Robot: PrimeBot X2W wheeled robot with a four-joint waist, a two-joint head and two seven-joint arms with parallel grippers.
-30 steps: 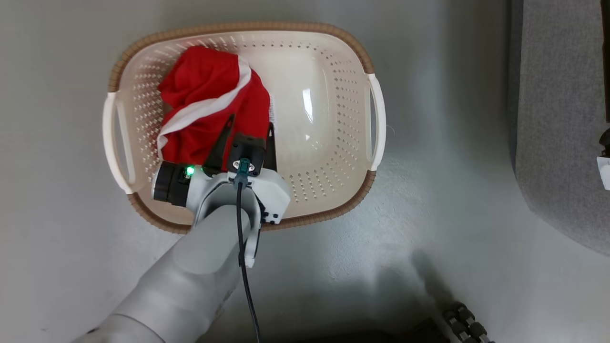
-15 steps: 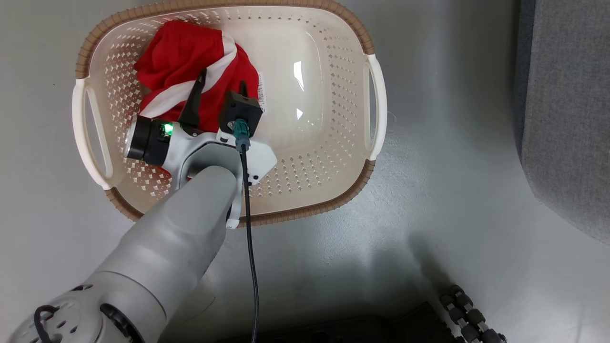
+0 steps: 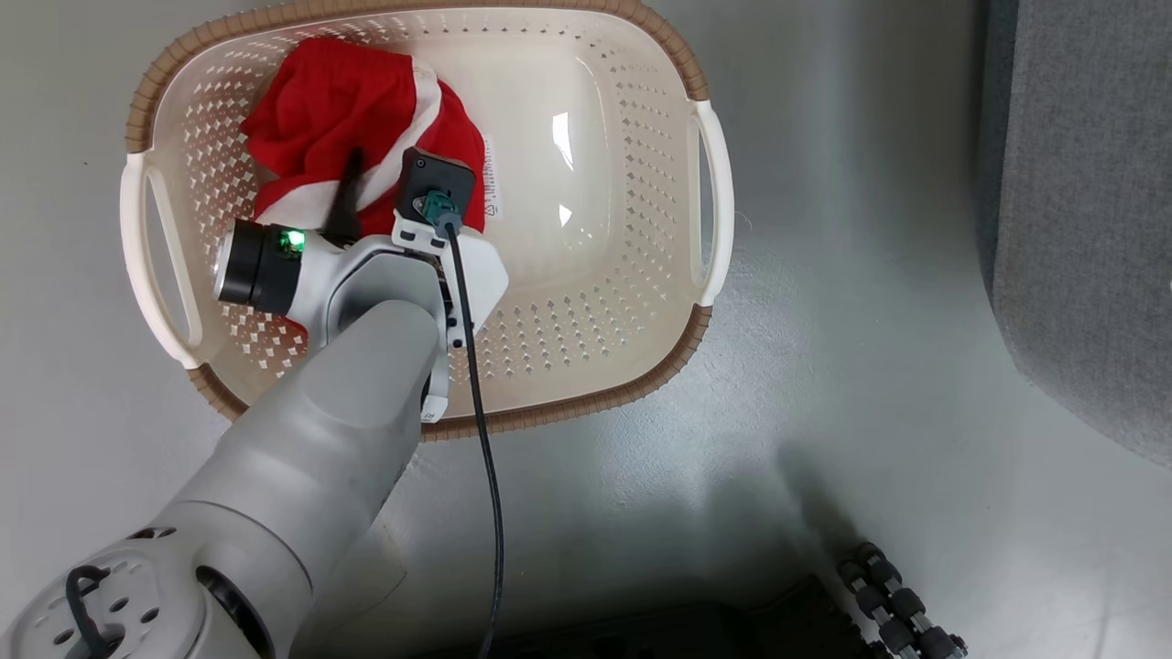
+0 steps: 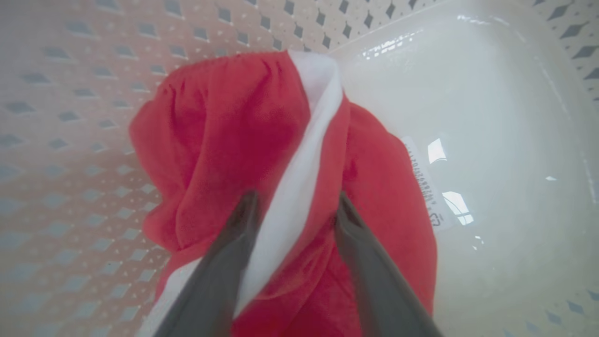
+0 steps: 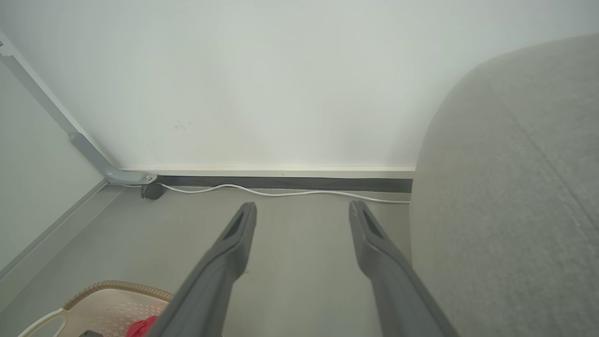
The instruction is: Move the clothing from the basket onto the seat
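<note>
Head view: one basket point(image 3: 632, 302), one red garment point(image 3: 320, 105), one left hand point(image 3: 394, 167).

Red clothing point(image 3: 339, 119) in cream basket point(image 3: 586, 389); grey seat point(image 3: 1080, 229) apart.
Clothing: one red garment with a white stripe, crumpled in a heap against the basket's far-left wall. Basket: oval, perforated, brown rim, two side handles, upright on the floor point(image 3: 824, 366); label sticker point(image 3: 488, 178) beside the garment. Seat: rounded upholstered edge, well to the basket's right.
</note>
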